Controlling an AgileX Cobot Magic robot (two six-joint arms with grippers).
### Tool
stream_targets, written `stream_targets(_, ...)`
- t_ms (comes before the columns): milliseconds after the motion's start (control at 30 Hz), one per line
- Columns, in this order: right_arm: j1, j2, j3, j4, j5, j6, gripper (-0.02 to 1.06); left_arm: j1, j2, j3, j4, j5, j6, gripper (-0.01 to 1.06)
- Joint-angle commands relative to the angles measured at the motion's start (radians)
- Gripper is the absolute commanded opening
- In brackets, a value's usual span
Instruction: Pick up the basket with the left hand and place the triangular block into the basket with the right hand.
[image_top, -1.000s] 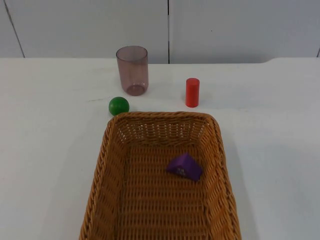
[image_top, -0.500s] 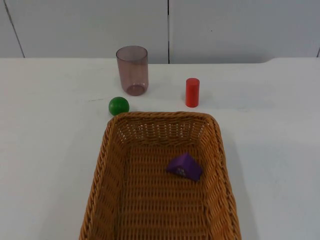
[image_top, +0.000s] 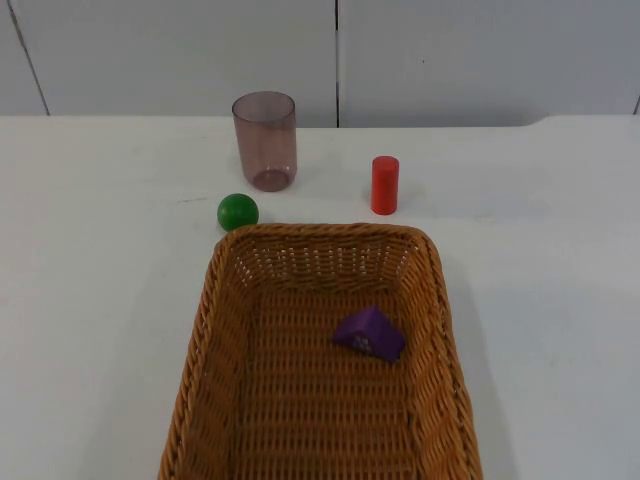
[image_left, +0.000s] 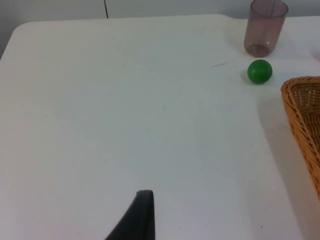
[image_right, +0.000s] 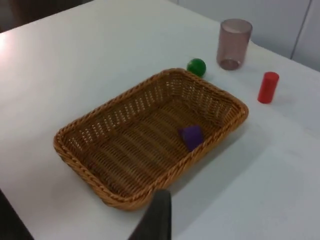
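Of the left pincer (image_left: 142, 212) one black fingertip is being seen over bare worktop (image_left: 125, 110), and whether its fingers are apart or together cannot be told; the same is being found for the right pincer (image_right: 157, 217), whose fingertip is being seen just outside the near rim of the basket (image_right: 150, 135). Nothing is being found changed across the last second: the basket, the block and the things around them are lying exactly as they were, and no arm is entering the top view. The purple triangular block (image_top: 369, 333) is already lying on the basket floor, right of its middle, so the placing is being judged done and both arms are being judged withdrawn. The basket is resting on the worktop, well apart from the left pincer. Beyond its far rim a green ball (image_top: 238, 211), a red cylinder (image_top: 385, 185) and a translucent cup (image_top: 265, 140) are standing.
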Motion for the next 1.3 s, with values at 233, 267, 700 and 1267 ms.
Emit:
stream_targets(233,0.004,-0.008,-0.037,0.025,0.120,-0.019,0.80,0.002,-0.004,0.004,0.005,0.000,-0.005,1.05)
stream_targets(267,0.004,-0.008,-0.037,0.025,0.198,-0.031,0.80,0.002,-0.004,0.004,0.005,0.000,-0.005,1.05)
stream_targets(700,0.004,-0.008,-0.010,0.054,0.203,-0.058,0.80,0.002,-0.004,0.004,0.004,0.000,-0.005,1.05)
stream_targets(1267,0.004,-0.008,-0.008,0.054,0.203,-0.058,1.05,0.002,-0.004,0.004,-0.008,0.000,0.002,1.05)
